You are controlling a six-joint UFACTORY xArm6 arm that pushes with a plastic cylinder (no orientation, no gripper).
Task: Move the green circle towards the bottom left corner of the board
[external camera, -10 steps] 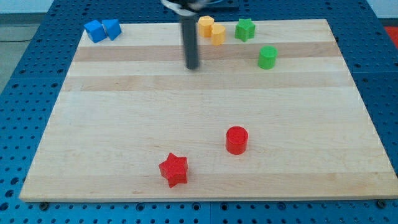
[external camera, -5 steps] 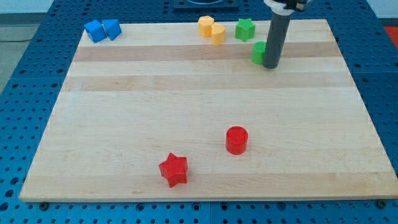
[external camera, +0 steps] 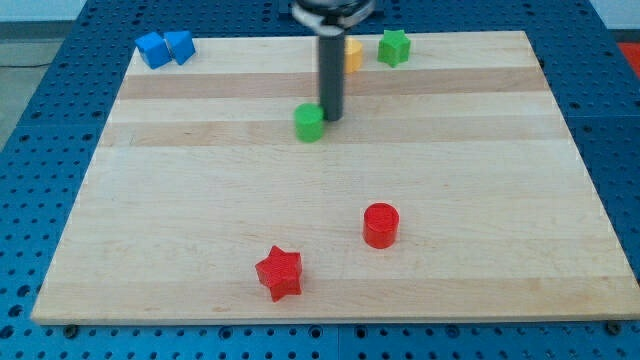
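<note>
The green circle (external camera: pixel 310 122) lies on the wooden board (external camera: pixel 200 220), a little above its middle. My tip (external camera: pixel 331 117) rests against the circle's upper right side. The rod rises straight up from there and hides part of the yellow blocks behind it.
A green star (external camera: pixel 394 46) and a yellow block (external camera: pixel 352 55) sit at the top edge. Two blue blocks (external camera: pixel 165 47) lie at the top left corner. A red cylinder (external camera: pixel 380 224) and a red star (external camera: pixel 279 273) lie in the lower middle.
The rod swung from the upper middle to the green circle's right, then pushed it left and down, from the upper right to just above the middle.
</note>
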